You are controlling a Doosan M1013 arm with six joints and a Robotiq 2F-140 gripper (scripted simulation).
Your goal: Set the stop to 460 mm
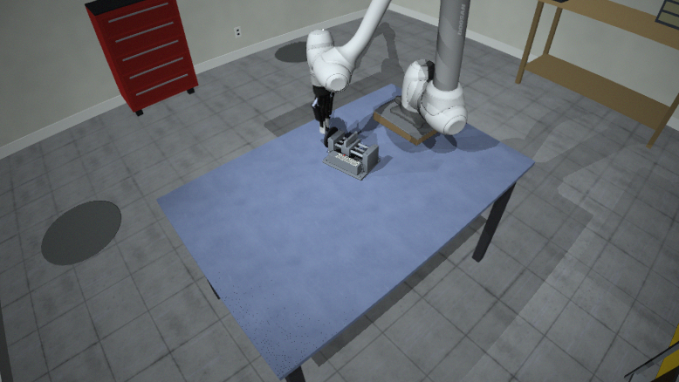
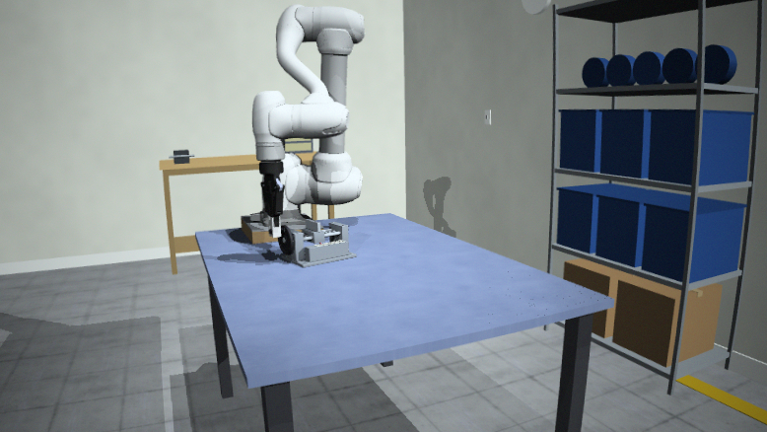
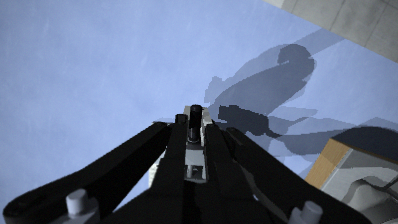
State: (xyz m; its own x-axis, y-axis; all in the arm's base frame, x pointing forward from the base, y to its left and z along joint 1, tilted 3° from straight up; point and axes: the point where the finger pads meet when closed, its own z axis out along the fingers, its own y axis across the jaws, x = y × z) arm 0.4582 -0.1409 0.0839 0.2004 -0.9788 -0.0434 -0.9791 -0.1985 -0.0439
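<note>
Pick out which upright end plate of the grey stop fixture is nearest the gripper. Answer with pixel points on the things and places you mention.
The end plate (image 2: 299, 247) on the black handwheel's (image 2: 287, 240) side; the other (image 2: 343, 234) stands across the rods.

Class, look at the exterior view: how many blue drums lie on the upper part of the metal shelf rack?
5. All the blue drums lie in one row on the shelf rack, above the blue boxes; a rack post partly covers the row.
</note>
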